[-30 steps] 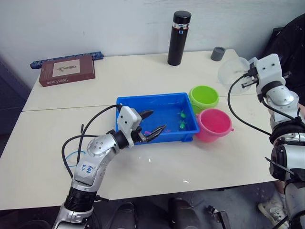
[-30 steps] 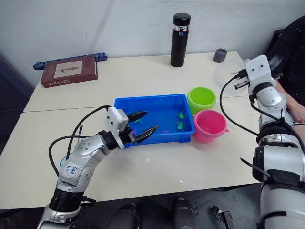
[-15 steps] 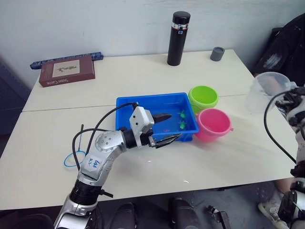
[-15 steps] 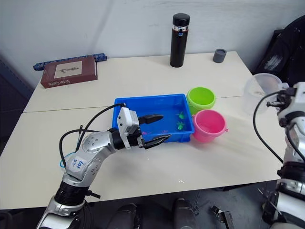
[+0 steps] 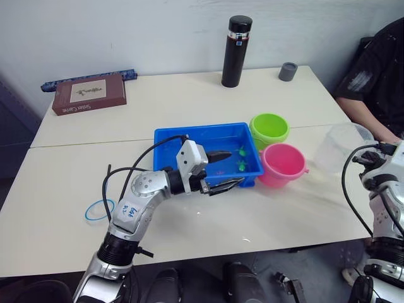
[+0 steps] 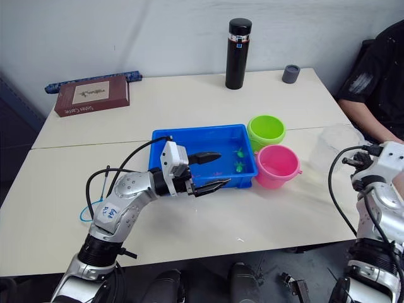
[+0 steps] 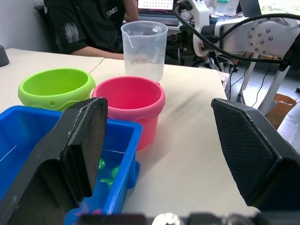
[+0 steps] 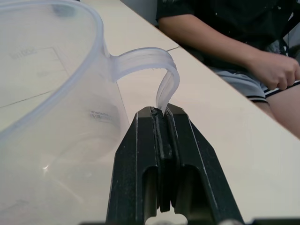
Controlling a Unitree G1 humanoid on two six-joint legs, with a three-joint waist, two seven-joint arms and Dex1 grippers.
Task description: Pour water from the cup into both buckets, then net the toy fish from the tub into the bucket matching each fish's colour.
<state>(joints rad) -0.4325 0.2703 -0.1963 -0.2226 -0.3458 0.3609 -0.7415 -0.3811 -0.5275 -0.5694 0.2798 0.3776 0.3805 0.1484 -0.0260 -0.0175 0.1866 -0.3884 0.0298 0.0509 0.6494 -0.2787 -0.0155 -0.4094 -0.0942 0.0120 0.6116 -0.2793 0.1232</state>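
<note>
right gripper (image 8: 161, 123) | 2 fingers (image 8: 140, 154) pinch cup (image 8: 51, 117) handle | person's hand (image 8: 272, 70) beyond

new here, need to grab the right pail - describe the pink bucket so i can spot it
Find the blue tub mid-table. Off its right end stand two small round buckets, touching. The pink bucket is the nearer one, in front of the lime green bucket.

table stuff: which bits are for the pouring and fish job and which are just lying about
For the job: cup, held by the right gripper; green bucket; pink bucket; blue tub; toy fish.

Just lying about: black flask; grey cup; book; blue ring.
</note>
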